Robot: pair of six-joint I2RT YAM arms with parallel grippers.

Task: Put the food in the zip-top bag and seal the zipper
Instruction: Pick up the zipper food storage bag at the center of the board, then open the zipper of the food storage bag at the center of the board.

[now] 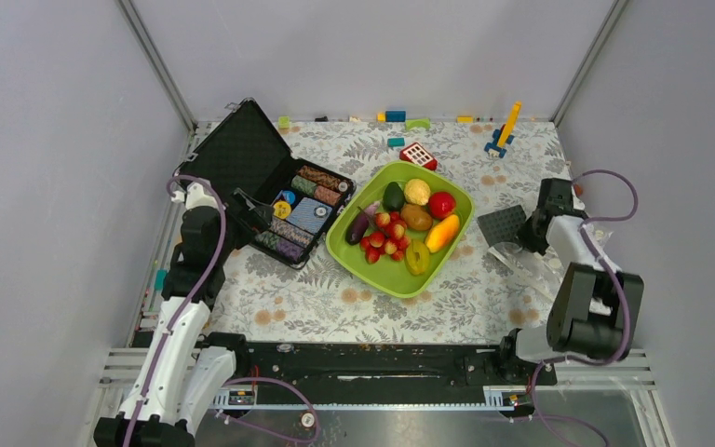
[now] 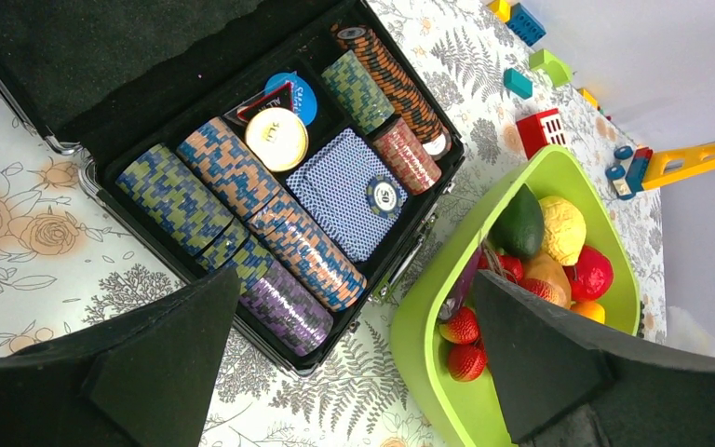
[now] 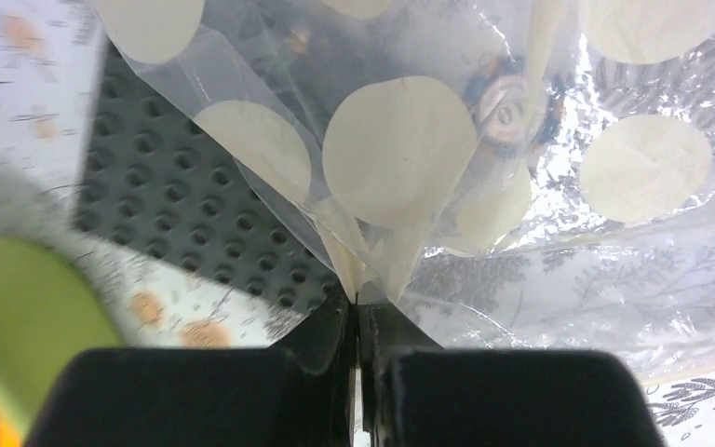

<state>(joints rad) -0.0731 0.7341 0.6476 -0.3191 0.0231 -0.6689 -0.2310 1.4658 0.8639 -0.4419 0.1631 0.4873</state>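
The right tool (image 3: 358, 312) is pinched shut on a fold of the zip-top bag (image 3: 400, 149), at the right of the counter (image 1: 289, 298). The food (image 1: 400, 228) is piled in the green tray (image 1: 372, 275), left of the bag. The left tool (image 2: 354, 317) is spread wide apart at the tray's other side.

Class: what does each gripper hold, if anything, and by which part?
Right gripper pinches the zip-top bag by a bunched fold of dotted film. Left gripper, open, holds nothing.
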